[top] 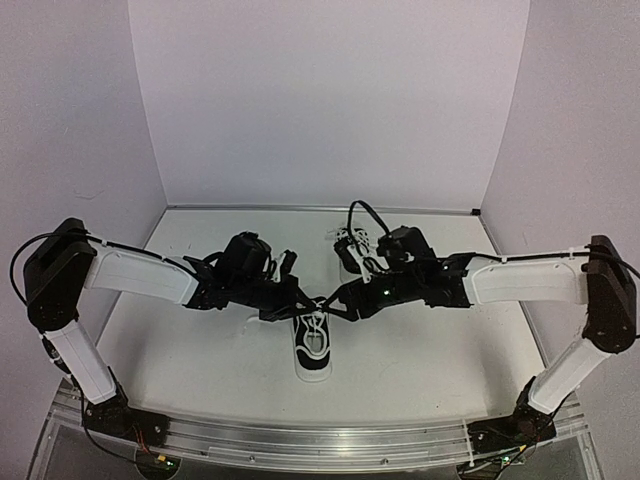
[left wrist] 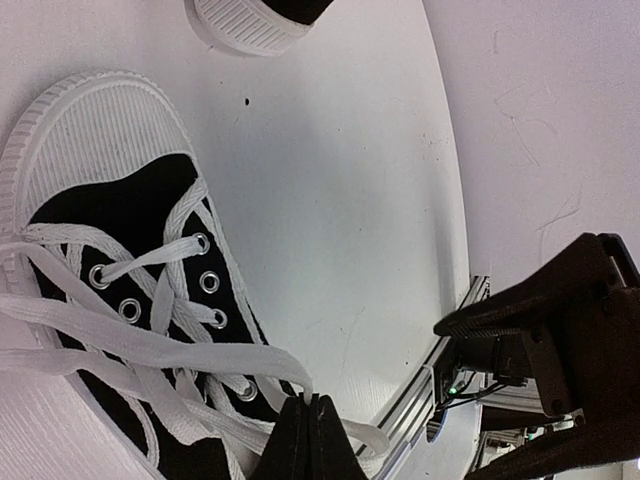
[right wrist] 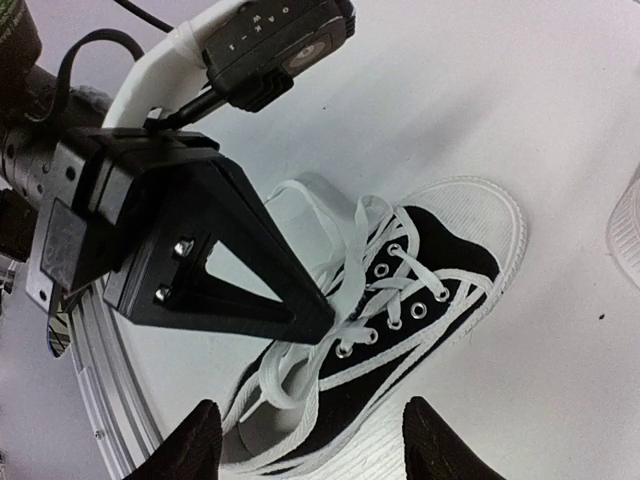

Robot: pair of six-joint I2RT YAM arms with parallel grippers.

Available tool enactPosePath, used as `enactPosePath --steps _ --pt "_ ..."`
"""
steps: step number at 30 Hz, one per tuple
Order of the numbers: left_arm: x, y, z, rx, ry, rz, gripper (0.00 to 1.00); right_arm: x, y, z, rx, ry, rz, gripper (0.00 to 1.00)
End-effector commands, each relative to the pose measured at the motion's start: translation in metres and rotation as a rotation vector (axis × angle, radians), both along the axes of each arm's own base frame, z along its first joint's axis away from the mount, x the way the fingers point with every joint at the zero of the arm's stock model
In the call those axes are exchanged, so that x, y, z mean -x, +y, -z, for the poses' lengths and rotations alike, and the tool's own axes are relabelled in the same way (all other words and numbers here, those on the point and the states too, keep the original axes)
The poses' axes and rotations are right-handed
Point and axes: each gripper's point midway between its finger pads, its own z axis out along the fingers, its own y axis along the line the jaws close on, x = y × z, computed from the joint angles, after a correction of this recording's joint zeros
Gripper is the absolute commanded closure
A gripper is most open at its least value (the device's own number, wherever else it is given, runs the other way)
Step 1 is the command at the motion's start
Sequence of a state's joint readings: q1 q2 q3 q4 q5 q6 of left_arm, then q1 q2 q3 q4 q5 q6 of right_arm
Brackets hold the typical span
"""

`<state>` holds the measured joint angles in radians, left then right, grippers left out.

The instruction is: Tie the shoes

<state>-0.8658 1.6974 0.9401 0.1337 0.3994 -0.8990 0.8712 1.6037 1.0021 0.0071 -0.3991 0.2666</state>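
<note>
One black sneaker [top: 313,345] with a white toe cap lies mid-table, heel toward the near edge. It also shows in the left wrist view [left wrist: 120,220] and in the right wrist view [right wrist: 430,300]. My left gripper [top: 303,304] is shut on a white lace [left wrist: 150,345], pinched at the fingertips [left wrist: 305,405] over the eyelets. My right gripper [right wrist: 312,445] is open above the shoe's opening and holds nothing; it shows in the top view [top: 336,298]. The second sneaker [top: 352,246] lies farther back, partly hidden by the right arm.
An aluminium rail [top: 300,442] runs along the near table edge. Purple walls close the back and sides. The left gripper's black body [right wrist: 190,250] hangs close over the shoe. A black arm part [left wrist: 570,330] stands by the rail.
</note>
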Motion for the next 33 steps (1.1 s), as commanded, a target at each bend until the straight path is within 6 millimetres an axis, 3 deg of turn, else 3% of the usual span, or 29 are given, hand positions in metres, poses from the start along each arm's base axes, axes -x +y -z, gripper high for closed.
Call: enactPosePath --steps 1,5,17,26,28,32,33 --pt "0.0 -0.006 -0.021 0.069 -0.029 0.01 1.0 0.017 -0.001 -0.006 -0.048 0.073 0.01 0.5" --pt "0.0 -0.006 -0.024 0.079 -0.031 0.007 1.0 0.029 0.01 0.006 -0.031 0.105 -0.02 0.6" --pt "-0.001 -0.008 -0.031 0.095 -0.048 0.01 1.0 0.025 0.023 0.031 0.019 0.125 0.002 0.6" --pt "-0.001 -0.008 -0.031 0.103 -0.046 0.009 1.0 0.014 0.043 0.031 0.009 0.119 -0.016 0.61" --pt "-0.001 -0.008 -0.032 0.106 -0.048 0.009 1.0 0.013 0.045 0.034 0.014 0.123 -0.019 0.68" --pt "0.0 -0.005 -0.034 0.107 -0.059 0.002 1.0 0.012 0.044 0.031 0.012 0.117 -0.006 0.98" --pt "0.0 -0.004 -0.035 0.106 -0.066 0.002 1.0 0.012 0.042 0.03 0.011 0.115 -0.001 1.0"
